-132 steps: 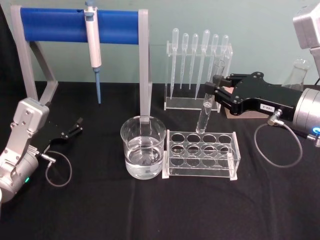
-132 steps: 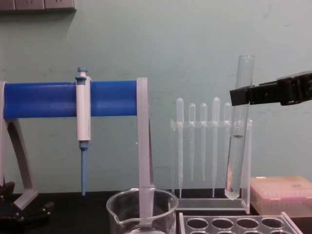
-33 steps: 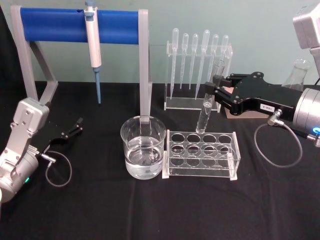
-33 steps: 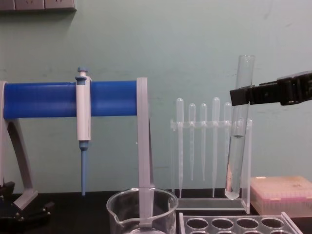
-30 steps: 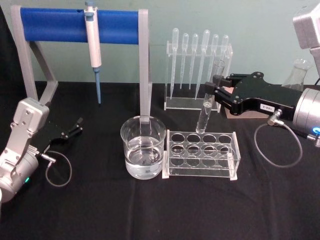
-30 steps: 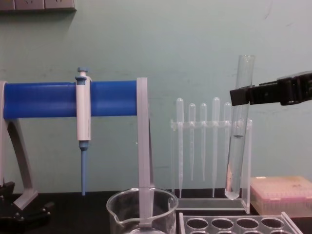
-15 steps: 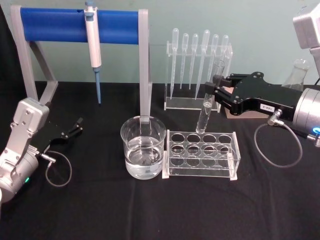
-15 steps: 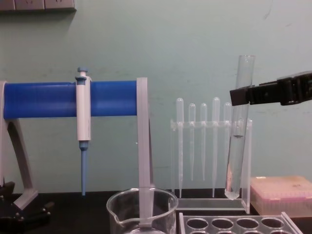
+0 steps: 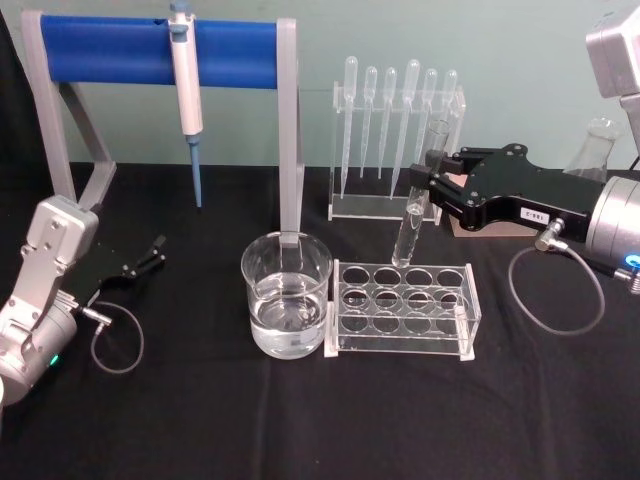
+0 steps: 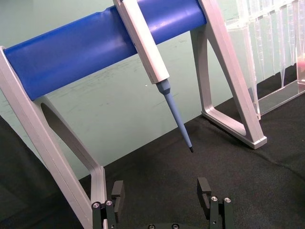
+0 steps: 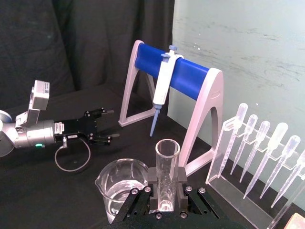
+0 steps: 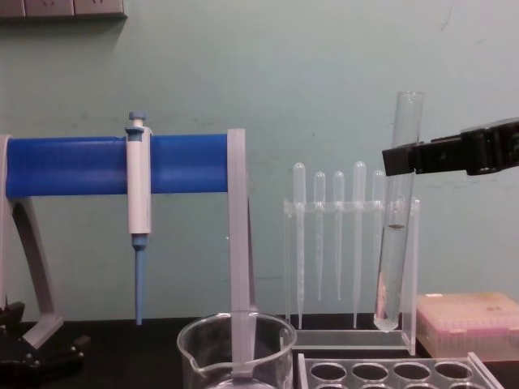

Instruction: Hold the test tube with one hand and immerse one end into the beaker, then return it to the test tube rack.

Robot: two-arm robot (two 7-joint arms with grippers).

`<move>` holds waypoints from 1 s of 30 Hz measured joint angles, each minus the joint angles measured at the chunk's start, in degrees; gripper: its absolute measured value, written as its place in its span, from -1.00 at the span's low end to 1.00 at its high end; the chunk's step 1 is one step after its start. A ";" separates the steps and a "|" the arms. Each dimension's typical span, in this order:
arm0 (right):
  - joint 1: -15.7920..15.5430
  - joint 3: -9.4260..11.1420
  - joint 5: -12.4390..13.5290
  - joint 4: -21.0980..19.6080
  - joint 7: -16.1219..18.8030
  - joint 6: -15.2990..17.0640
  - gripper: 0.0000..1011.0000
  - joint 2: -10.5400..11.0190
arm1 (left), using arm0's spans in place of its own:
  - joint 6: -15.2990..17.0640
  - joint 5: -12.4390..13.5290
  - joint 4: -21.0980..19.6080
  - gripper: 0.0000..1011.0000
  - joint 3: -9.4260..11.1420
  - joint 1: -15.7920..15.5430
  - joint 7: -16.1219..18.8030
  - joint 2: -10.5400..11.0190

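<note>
The test tube (image 9: 410, 228) hangs almost upright, slightly tilted, with my right gripper (image 9: 430, 180) shut on its upper part. Its rounded bottom is above the back row of the clear tube rack (image 9: 403, 310), to the right of the beaker (image 9: 286, 298). From the chest the test tube (image 12: 393, 251) floats clear of the rack (image 12: 389, 374), and the right gripper (image 12: 399, 160) comes in from the right. The beaker (image 12: 237, 347) holds clear liquid. In the right wrist view the tube (image 11: 167, 160) stands between the fingers of the gripper (image 11: 166, 187). My left gripper (image 10: 161, 191) rests open at the table's left.
A blue pipette stand (image 9: 160, 50) with a hanging pipette (image 9: 186, 95) spans the back left; one leg stands just behind the beaker. A rack of plastic pipettes (image 9: 398, 140) is behind the tube. A pink box (image 12: 470, 324) and a flask (image 9: 600, 145) sit at the back right.
</note>
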 joint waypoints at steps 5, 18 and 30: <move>0.90 -0.78 0.26 0.01 0.04 -0.22 -0.56 -0.19 | 0.00 0.00 0.00 0.98 0.00 0.00 0.00 0.00; 9.90 -7.95 0.43 2.87 1.49 1.39 -0.56 -4.40 | 0.00 0.00 0.00 0.98 0.00 0.00 0.00 0.00; 15.11 -15.05 -1.40 8.77 2.38 -0.11 -0.56 -8.57 | 0.00 0.00 0.00 0.98 0.00 0.00 0.00 0.00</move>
